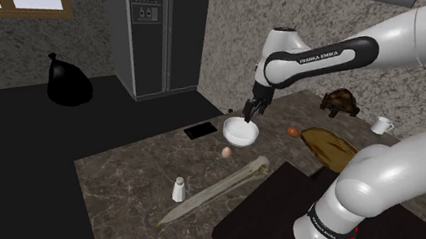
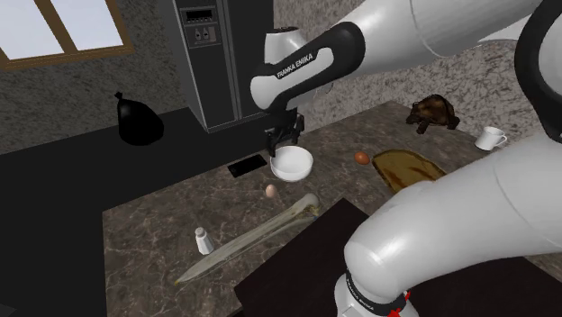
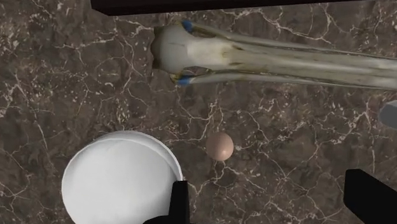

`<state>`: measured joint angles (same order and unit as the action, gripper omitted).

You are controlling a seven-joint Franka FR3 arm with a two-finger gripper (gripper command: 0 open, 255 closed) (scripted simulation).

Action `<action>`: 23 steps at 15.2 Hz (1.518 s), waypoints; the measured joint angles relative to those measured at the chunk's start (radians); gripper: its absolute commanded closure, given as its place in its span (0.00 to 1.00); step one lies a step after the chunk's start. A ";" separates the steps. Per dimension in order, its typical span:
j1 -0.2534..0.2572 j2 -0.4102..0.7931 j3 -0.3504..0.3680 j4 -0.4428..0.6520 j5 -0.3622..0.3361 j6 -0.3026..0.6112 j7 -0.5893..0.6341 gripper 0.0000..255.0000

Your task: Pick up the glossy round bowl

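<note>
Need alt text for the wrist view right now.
A white bowl lies on a dark marbled counter, with one finger of the open end effector overlapping its rim. A tan egg sits beside the bowl, and a long pale object lies beyond.

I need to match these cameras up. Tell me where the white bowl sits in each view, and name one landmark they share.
Shoulder view: white bowl near the middle, just below the gripper.
Second exterior view: bowl slightly above centre, below the gripper.
Wrist view: bowl against one black finger, outside the open gap.
Shared landmark: the small egg beside the bowl.
</note>
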<state>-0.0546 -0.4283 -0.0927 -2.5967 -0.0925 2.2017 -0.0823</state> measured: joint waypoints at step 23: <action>-0.055 0.836 -0.046 0.311 -0.011 0.517 -0.087 0.00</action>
<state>-0.1092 0.4076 -0.1390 -2.2860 -0.1031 2.7189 -0.1692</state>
